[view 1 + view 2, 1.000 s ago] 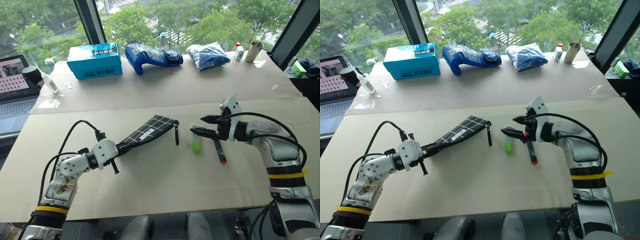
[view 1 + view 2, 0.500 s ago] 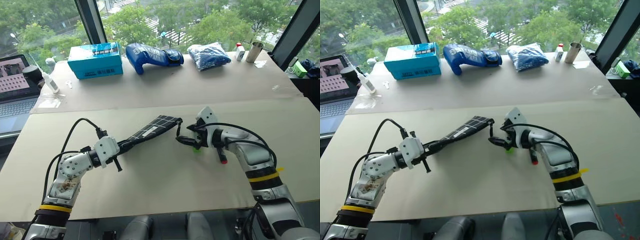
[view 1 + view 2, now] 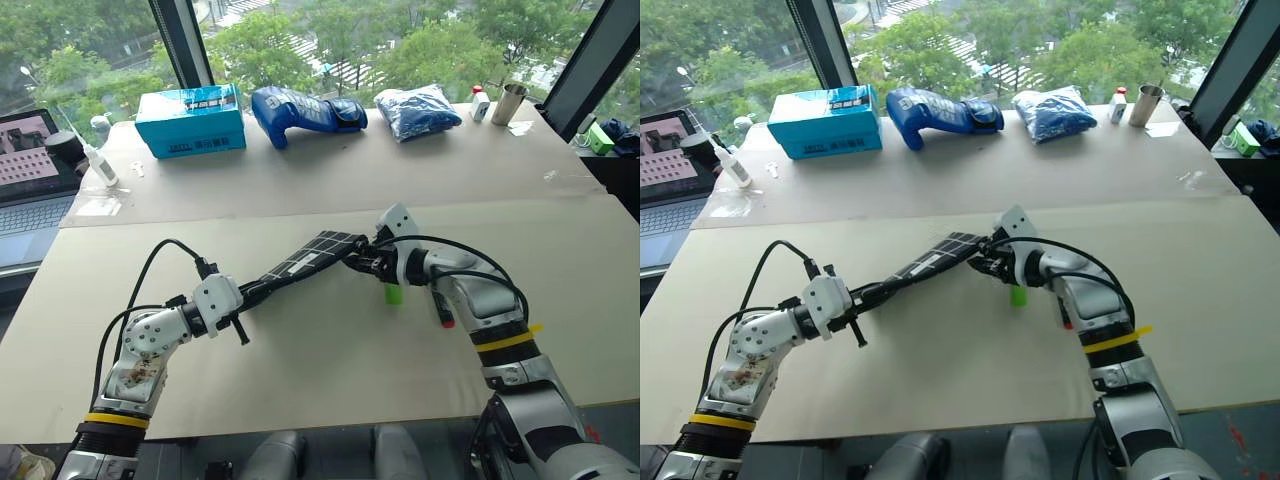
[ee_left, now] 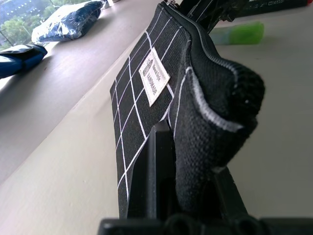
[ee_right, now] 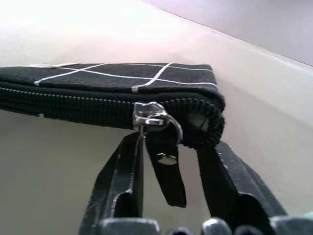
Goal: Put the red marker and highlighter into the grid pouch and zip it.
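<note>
Right gripper, jaws parted around the hanging pull strap, faces the grid pouch, which stretches toward eight o'clock into the clamped left gripper.

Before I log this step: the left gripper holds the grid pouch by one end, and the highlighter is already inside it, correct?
Not quite: the highlighter lies on the table beside the grid pouch, as the left eye view shows. The left gripper does hold the pouch by one end.
</note>
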Controlling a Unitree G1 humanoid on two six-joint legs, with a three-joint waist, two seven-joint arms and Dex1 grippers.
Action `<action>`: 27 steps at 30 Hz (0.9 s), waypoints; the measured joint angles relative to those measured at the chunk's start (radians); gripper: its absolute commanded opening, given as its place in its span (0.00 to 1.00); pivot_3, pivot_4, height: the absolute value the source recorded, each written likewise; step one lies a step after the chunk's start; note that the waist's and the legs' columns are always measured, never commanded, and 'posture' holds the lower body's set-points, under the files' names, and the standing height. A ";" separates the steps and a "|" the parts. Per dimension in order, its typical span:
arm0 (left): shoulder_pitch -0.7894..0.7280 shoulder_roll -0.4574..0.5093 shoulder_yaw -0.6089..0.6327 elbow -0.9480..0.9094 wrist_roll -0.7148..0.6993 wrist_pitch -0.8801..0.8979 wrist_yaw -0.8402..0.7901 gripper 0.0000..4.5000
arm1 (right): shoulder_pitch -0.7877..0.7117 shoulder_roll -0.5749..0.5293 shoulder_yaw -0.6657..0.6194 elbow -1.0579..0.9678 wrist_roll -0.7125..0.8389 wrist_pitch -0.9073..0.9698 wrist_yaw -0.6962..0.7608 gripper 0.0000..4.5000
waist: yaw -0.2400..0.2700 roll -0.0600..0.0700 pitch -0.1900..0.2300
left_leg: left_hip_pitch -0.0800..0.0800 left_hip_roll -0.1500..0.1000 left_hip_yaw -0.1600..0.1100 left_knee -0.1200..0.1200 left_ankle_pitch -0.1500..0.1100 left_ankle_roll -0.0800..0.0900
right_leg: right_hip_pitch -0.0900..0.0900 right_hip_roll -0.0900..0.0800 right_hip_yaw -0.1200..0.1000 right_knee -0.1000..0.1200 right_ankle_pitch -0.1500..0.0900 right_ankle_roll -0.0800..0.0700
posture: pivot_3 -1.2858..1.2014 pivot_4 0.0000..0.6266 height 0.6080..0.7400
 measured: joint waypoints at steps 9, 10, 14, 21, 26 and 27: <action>-0.001 -0.008 0.000 0.001 0.002 -0.001 0.005 0.00 | 0.021 -0.051 0.032 -0.105 0.007 0.024 0.090 0.01 | 0.001 0.000 0.000 | 0.000 0.000 0.000 0.000 0.000 0.000 | 0.000 0.000 0.000 0.000 0.000 0.000 | 0.52 0.24 0.99; -0.001 -0.009 0.000 0.001 0.004 -0.001 0.007 0.00 | 0.025 -0.060 0.042 -0.122 0.009 0.027 0.107 0.01 | 0.001 0.000 0.000 | 0.000 0.000 0.000 0.000 0.000 0.000 | 0.000 0.000 0.000 0.000 0.000 0.000 | 0.52 0.24 0.99; -0.004 -0.012 0.000 0.005 0.012 -0.001 0.011 0.00 | 0.045 -0.079 0.117 -0.149 -0.010 0.023 0.140 0.01 | 0.000 0.000 0.000 | 0.000 0.000 0.000 0.000 0.000 0.000 | 0.000 0.000 0.000 0.000 0.000 0.000 | 0.52 0.24 0.99; -0.004 -0.026 0.000 0.005 0.022 -0.001 0.022 0.00 | 0.035 -0.067 0.227 -0.163 -0.061 -0.026 0.172 0.01 | 0.001 0.000 0.000 | 0.000 0.000 0.000 0.001 0.000 0.000 | 0.000 0.000 0.000 0.000 0.000 0.000 | 0.52 0.24 0.99; -0.001 -0.027 0.001 0.005 0.022 0.000 0.027 0.00 | -0.030 -0.035 0.202 -0.155 -0.025 -0.016 0.196 0.01 | 0.002 0.000 0.000 | 0.000 0.000 0.000 0.001 0.000 0.000 | 0.000 0.000 0.000 0.000 0.000 0.000 | 0.52 0.24 0.99; 0.000 -0.027 0.001 0.004 0.021 0.000 0.026 0.00 | -0.034 -0.034 0.194 -0.171 -0.001 -0.001 0.217 0.01 | 0.002 0.000 0.000 | 0.000 0.000 0.000 0.000 0.000 0.000 | 0.000 0.000 0.000 0.000 0.000 0.000 | 0.52 0.24 0.99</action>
